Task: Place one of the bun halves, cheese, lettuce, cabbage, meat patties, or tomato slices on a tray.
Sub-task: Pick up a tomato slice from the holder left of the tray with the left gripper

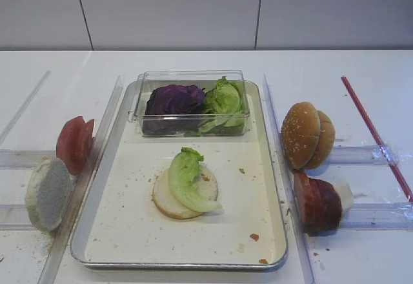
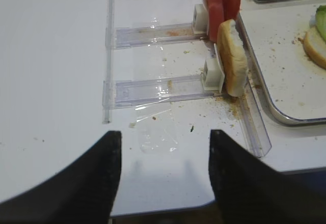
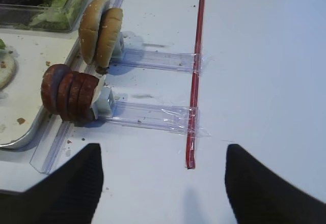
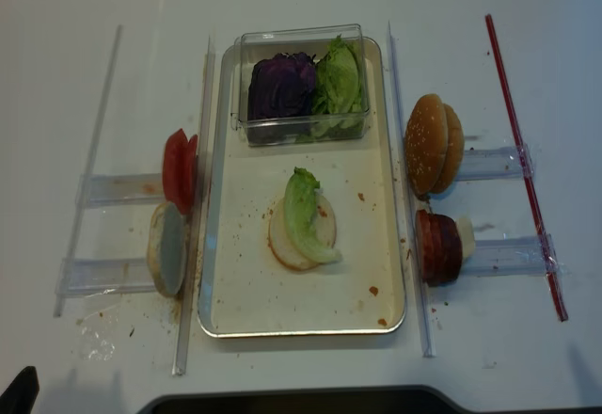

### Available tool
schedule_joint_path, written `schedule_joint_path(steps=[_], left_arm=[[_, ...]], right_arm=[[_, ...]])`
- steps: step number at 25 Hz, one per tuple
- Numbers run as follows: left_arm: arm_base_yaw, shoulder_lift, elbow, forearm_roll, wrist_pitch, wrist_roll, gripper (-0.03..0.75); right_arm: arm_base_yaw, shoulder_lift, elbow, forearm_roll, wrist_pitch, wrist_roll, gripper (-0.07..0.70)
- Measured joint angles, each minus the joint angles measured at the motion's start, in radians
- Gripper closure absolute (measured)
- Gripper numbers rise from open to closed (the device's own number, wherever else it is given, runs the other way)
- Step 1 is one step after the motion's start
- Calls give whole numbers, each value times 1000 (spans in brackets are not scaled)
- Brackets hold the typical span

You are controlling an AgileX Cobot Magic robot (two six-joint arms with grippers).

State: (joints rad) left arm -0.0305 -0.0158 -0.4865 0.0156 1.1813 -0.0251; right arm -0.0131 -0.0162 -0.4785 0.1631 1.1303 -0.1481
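On the metal tray (image 1: 129,223) a pale bun half (image 1: 166,203) lies flat with a lettuce leaf (image 1: 187,179) across it. Tomato slices (image 1: 74,143) and another pale bun half (image 1: 48,193) stand on edge left of the tray. Sesame bun halves (image 1: 306,135) and meat patties (image 1: 317,203) stand on its right. Purple cabbage (image 1: 174,100) and more lettuce (image 1: 226,100) fill a clear box. Cheese stands beside the patties. My left gripper (image 2: 164,137) hovers open and empty near the table's front, short of the pale bun half (image 2: 234,58). My right gripper (image 3: 163,158) is open and empty, right of the patties (image 3: 69,92).
The clear box (image 1: 145,84) sits at the tray's far end. Clear plastic rails (image 2: 153,89) and long strips (image 1: 284,168) flank the tray. A red strip (image 3: 196,71) is taped to the table on the right. Crumbs litter the tray floor. The table's front edge (image 2: 168,208) lies just below my left gripper.
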Motion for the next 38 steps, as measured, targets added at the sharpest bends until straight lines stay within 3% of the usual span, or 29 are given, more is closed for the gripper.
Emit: schedule_joint_path(steps=[38], left_arm=[[0, 0, -4, -24, 2, 3, 361]], right_arm=[[0, 0, 0, 0, 0, 5, 228]])
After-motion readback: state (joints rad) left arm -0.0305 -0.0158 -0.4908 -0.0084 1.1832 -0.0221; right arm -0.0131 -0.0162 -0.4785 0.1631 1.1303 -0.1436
